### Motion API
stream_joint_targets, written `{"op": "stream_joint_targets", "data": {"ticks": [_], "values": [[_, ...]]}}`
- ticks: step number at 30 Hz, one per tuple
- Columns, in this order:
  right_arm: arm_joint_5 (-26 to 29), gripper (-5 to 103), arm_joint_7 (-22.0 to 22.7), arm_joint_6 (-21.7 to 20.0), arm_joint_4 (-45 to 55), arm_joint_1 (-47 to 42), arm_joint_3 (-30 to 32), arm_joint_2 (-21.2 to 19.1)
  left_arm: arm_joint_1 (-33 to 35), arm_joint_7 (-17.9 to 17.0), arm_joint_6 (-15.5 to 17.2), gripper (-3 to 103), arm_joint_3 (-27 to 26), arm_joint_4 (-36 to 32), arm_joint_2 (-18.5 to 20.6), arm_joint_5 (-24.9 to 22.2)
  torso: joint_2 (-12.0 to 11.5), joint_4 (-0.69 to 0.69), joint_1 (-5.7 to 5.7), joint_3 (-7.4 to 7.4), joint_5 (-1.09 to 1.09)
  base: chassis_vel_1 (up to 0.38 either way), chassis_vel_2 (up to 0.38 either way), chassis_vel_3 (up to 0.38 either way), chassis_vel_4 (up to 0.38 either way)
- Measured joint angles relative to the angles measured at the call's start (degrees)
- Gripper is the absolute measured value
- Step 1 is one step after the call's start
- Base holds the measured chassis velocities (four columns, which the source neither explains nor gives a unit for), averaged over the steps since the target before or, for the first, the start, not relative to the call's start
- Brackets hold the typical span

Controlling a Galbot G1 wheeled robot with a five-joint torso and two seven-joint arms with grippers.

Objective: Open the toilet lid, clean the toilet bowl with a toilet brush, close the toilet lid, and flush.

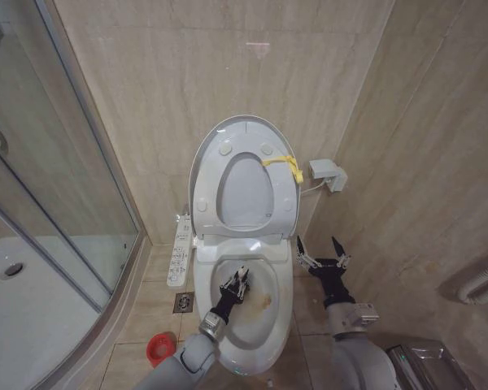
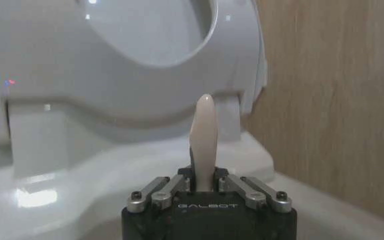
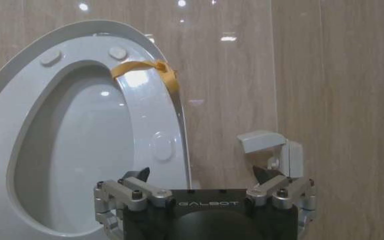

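Your left pincer point(image 1: 237, 284) is closed on the toilet brush point(image 2: 203, 145) handle, above the stained toilet bowl point(image 1: 264, 321). Your right pincer point(image 1: 322, 253) hangs wide open and empty beside the bowl. The toilet lid point(image 1: 207, 150) stands raised against the wall. The thin handle may slip if you scrub hard.

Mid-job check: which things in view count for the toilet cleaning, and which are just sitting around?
In the job:
- toilet lid, raised against the wall
- toilet bowl, stained inside
- toilet brush, handle clamped in the left gripper over the bowl
- right gripper, open, beside the bowl

Just around:
- red holder cup on the floor
- seat ring with yellow strap
- shower tray
- wall box
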Motion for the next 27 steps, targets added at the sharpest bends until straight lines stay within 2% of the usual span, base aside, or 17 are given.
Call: {"op": "stream_joint_targets", "data": {"ticks": [9, 17, 23, 27], "values": [[0.0, 100, 0.0, 0.0, 0.0, 0.0, 0.0, 0.0, 0.8, 0.6, 0.2, 18, -1.1, -5.4, 0.0, 3.4, 0.0, 0.0, 0.0, 0.0, 0.01, 0.0, 0.0, 0.0, 0.0], [0.0, 100, 0.0, 0.0, 0.0, 0.0, 0.0, 0.0, 2.3, 0.4, 2.8, 18, -0.8, -13.1, -1.9, 4.2, 0.0, 0.0, 0.0, 0.0, 0.01, 0.0, 0.0, 0.0, 0.0], [0.0, 100, 0.0, 0.0, 0.0, 0.0, 0.0, 0.0, 3.1, 0.1, 3.5, 18, 0.2, -14.4, -4.1, 4.5, 0.0, 0.0, 0.0, -0.01, 0.02, 0.0, 0.0, 0.0, 0.0], [0.0, 100, 0.0, 0.0, 0.0, 0.0, 0.0, 0.0, 3.9, 0.5, 2.8, 18, 0.5, -12.2, -4.4, 5.2, 0.0, 0.0, 0.0, -0.01, 0.02, 0.0, 0.0, 0.0, 0.0]]}}
